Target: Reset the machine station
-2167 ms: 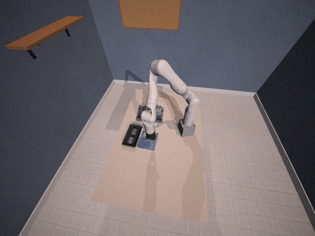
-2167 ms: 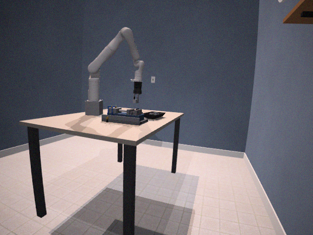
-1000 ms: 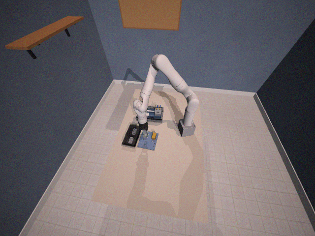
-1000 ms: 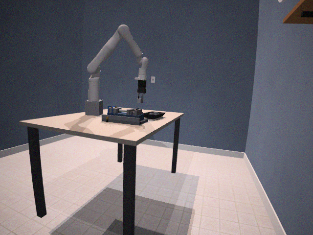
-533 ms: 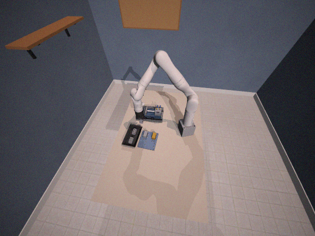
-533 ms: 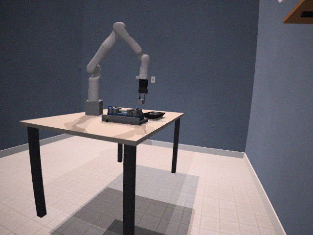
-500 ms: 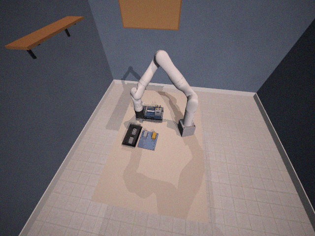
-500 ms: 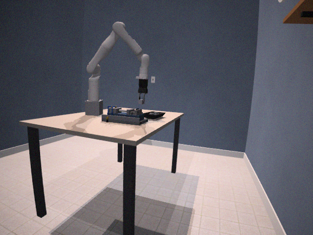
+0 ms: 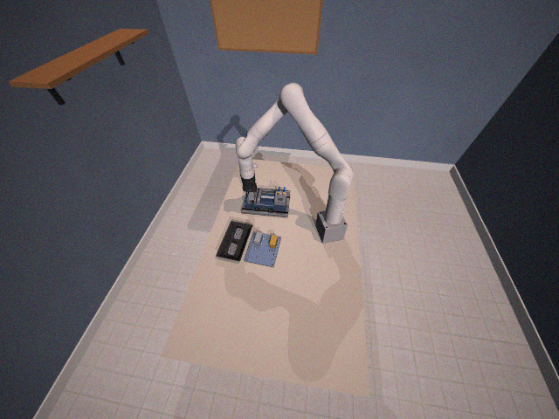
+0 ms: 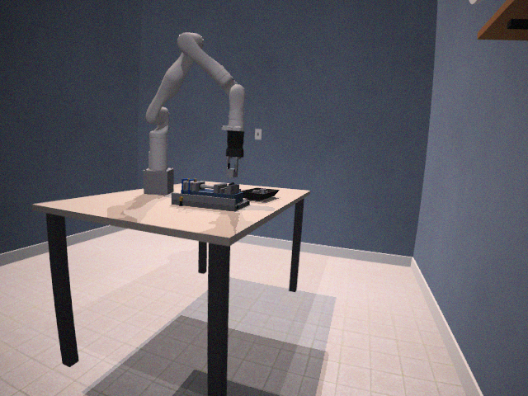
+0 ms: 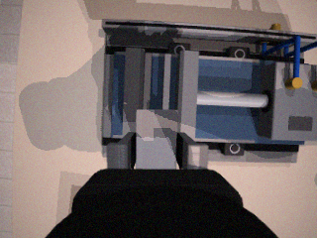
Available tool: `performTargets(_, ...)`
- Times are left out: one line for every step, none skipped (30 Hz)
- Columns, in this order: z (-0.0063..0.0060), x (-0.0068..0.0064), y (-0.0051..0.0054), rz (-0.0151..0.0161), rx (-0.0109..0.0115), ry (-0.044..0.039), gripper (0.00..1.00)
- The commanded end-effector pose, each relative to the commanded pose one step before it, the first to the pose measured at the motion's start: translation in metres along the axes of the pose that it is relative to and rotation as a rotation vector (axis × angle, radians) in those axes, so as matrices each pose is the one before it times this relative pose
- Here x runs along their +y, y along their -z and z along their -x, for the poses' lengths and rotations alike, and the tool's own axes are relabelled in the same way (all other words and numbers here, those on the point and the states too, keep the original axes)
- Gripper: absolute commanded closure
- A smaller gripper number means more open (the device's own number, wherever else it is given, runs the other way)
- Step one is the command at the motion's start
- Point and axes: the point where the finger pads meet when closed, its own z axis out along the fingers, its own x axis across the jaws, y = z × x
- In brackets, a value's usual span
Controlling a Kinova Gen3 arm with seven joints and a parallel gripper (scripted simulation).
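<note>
My gripper (image 11: 156,145) is shut on a plain gray aluminum blank (image 11: 155,141) and holds it above the vise (image 11: 198,89), over its near edge. It also shows in the top view (image 9: 249,195) and the exterior view (image 10: 232,170), a little above the vise's end (image 10: 210,195). In the wrist view the fixed jaw (image 11: 134,76) is at the left and the moving jaw (image 11: 188,84) is in the middle, its rod running to the block with blue hoses at the right. The gap between the jaws (image 11: 160,81) holds no block. The work stop is too small to tell.
The black outfeed tray (image 9: 233,238) holds two finished parts (image 9: 238,233) (image 9: 232,248), pockets up. The blue infeed plate (image 9: 263,250) beside it carries a gray blank (image 9: 258,237) and a yellow brass blank (image 9: 273,240). The arm's base (image 9: 331,227) stands to the right.
</note>
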Motion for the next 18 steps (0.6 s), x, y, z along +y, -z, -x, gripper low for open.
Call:
performTargets(-0.00172, -0.03171, 0.00045, -0.00055, -0.00241, -0.03606, 1.00)
performTargets(-0.00031, -0.00489, 0.00005, -0.00030, 0.00000, 0.00101, 1.00)
performTargets(-0.00030, -0.00408, 0.00004, -0.00026, 0.00000, 0.00084, 1.00)
performTargets(-0.00027, -0.00331, 0.00004, -0.00021, 0.00001, 0.00068, 1.00)
performTargets(-0.00023, -0.00259, 0.00003, -0.00017, 0.00001, 0.00053, 1.00)
performTargets(0.00000, 0.00000, 0.00000, 0.00000, 0.00000, 0.00000, 1.00)
performTargets(0.00000, 0.00000, 0.00000, 0.00000, 0.00000, 0.00000, 1.00)
performTargets(-0.00018, -0.00193, 0.00002, -0.00012, 0.00001, 0.00040, 1.00)
performTargets(-0.00013, -0.00134, 0.00002, -0.00009, 0.00000, 0.00028, 1.00)
performTargets(-0.00009, -0.00084, 0.00001, -0.00006, 0.00000, 0.00017, 1.00)
performTargets(-0.00005, -0.00045, 0.00001, -0.00003, 0.00000, 0.00009, 1.00)
performTargets(-0.00002, -0.00017, 0.00000, -0.00001, 0.00000, 0.00003, 1.00)
performTargets(0.00000, -0.00002, 0.00000, 0.00000, 0.00000, 0.00001, 1.00)
performTargets(0.00000, 0.00000, 0.00000, 0.00000, 0.00000, 0.00000, 1.00)
performTargets(0.00000, 0.00000, 0.00000, 0.00000, 0.00000, 0.00000, 1.00)
performTargets(0.00000, 0.00000, 0.00000, 0.00000, 0.00000, 0.00000, 1.00)
performTargets(0.00000, 0.00000, 0.00000, 0.00000, 0.00000, 0.00000, 1.00)
performTargets(0.00000, 0.00000, 0.00000, 0.00000, 0.00000, 0.00000, 1.00)
